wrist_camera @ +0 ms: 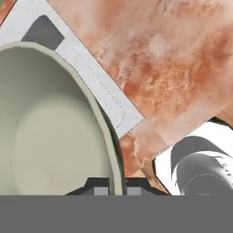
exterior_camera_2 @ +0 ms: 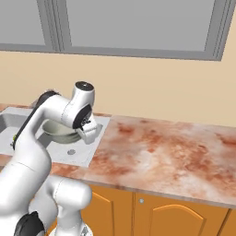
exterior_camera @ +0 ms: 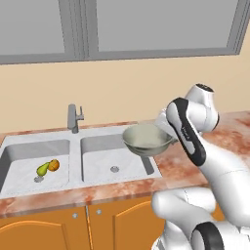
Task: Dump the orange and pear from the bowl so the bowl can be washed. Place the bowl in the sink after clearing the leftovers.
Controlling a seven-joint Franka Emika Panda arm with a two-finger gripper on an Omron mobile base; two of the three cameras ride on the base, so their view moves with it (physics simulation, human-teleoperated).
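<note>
Pinching the rim of the wide, pale grey-green bowl with its smooth off-white inside (wrist_camera: 50,132), the two small dark fingertips (wrist_camera: 101,190) are sitting one on each side of the wall, so the two-finger gripper (wrist_camera: 114,191) is holding it closed. The bowl is hanging empty above the right basin's near-right corner of the light grey double-basin sink (exterior_camera: 29,146), partly over the mottled reddish stone counter (exterior_camera_2: 161,147). The small round bright-orange fruit (exterior_camera: 54,165) and the small yellow-green pear (exterior_camera: 43,169) are lying touching in the left basin. Judging from this, dumping is done and placing is in hand. The next move calls for carrying the bowl leftward, lowering it level into the right basin, then letting go.
</note>
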